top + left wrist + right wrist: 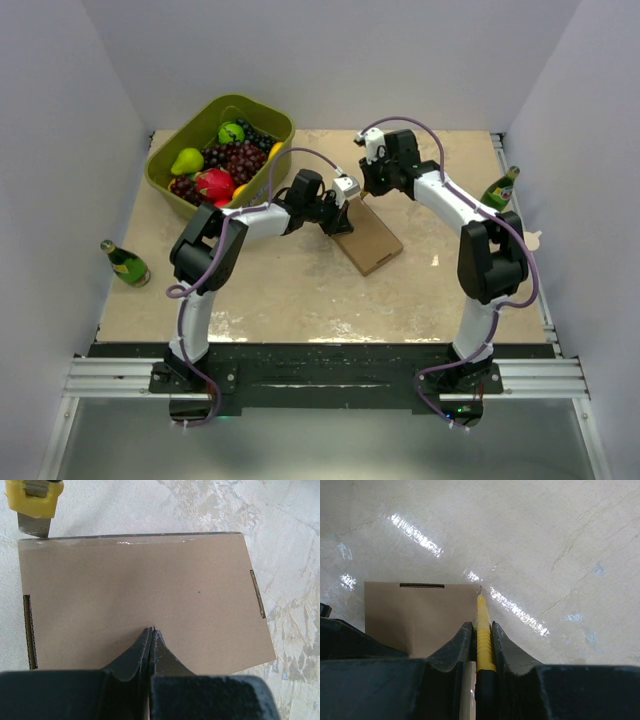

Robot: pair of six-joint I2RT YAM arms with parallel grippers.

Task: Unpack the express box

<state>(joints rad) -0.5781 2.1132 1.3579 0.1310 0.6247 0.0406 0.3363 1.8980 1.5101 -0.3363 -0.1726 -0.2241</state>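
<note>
Left claw (151, 629) closed over express box (145, 580); right claw (482, 626) clamps yellow knife (481, 609); beige table (300, 300), white walls (330, 60)

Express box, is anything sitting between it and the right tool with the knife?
Nothing visible. The right tool grips the yellow knife, whose tip sits at a corner of the express box, by its taped edge. The left tool is shut over the box's middle, clear of the blade.
</note>
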